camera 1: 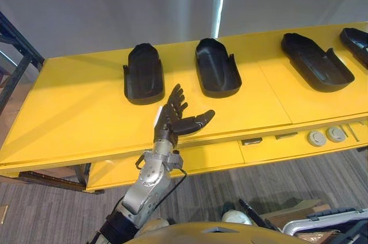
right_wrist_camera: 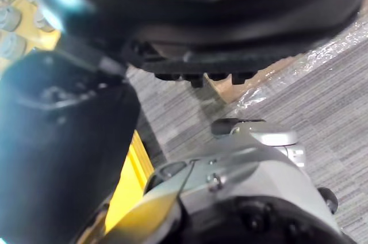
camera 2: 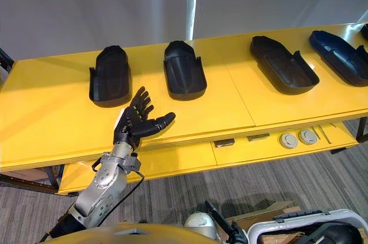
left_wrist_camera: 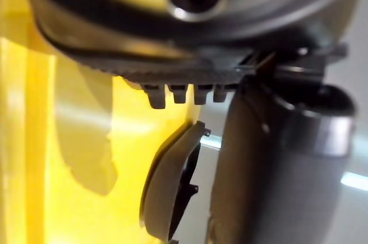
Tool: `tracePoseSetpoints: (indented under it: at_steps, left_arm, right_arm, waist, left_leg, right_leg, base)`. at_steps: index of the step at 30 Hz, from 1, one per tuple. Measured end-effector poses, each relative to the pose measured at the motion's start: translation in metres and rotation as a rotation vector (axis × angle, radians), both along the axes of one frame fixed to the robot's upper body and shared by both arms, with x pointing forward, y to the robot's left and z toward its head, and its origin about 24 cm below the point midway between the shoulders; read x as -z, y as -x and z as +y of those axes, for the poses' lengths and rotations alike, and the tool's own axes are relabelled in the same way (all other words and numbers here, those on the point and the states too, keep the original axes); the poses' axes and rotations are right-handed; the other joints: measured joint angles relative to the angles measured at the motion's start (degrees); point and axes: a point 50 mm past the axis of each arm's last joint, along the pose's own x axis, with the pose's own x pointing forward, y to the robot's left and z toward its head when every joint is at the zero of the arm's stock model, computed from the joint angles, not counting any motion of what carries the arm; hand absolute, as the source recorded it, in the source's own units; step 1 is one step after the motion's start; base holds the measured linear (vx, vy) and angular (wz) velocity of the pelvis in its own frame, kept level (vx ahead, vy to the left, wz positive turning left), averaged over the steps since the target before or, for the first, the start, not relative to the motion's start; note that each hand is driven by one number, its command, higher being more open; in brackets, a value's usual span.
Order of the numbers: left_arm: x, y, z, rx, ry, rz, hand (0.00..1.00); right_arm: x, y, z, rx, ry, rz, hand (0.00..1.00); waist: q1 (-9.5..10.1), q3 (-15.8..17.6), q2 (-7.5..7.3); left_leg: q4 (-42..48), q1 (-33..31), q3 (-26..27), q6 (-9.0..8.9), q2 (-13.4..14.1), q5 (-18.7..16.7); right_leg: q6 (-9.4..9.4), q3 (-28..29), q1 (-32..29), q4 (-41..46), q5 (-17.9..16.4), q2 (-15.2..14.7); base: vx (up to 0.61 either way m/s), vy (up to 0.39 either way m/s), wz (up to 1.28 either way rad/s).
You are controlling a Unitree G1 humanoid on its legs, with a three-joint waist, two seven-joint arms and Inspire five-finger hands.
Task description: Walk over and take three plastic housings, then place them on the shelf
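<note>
Your yellow table [camera 1: 69, 111] carries a row of black plastic housings [camera 1: 217, 67] along its far side. Left hand [camera 1: 175, 118] hovers over the table's near edge, fingers spread, empty. Right hand [right_wrist_camera: 218, 31]: open, fingers spread.

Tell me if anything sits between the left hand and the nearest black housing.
Nothing visible does. Only bare yellow table lies between the open left hand and the leftmost housing just ahead of it.

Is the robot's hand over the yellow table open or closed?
Open. The left hand has its fingers spread straight, holding nothing; the nearest plastic housing lies just beyond.
</note>
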Motion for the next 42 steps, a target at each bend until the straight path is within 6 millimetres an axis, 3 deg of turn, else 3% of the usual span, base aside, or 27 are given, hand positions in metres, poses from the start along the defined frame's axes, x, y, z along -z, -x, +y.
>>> tracePoseSetpoints:
  at_steps: [24,42]
  left_arm:
    - [-0.014,-0.060,0.023,-0.146,-0.118,-0.003,1.00]
    - [-0.024,-0.073,0.031,-0.249,-0.098,-0.014,1.00]
  right_arm:
    - [-0.001,-0.005,0.003,-0.056,-0.017,-0.005,1.00]
    - [-0.003,-0.013,0.005,-0.078,-0.014,-0.034,1.00]
  waist:
    - [-1.65,1.03,-0.70]
    - [-2.99,2.57,-0.62]
  left_leg:
    - [3.32,-1.97,1.71,-0.43,1.56,-1.63]
    - [5.24,-2.86,2.13,-0.47,2.46,-2.39]
  right_leg:
    - [-0.21,2.00,-2.30,1.05,-0.01,0.66]
    - [-0.27,2.54,-3.00,1.65,-0.06,0.95]
  base:
    - [-0.02,-0.005,-0.04]
    - [-0.04,-0.006,-0.02]
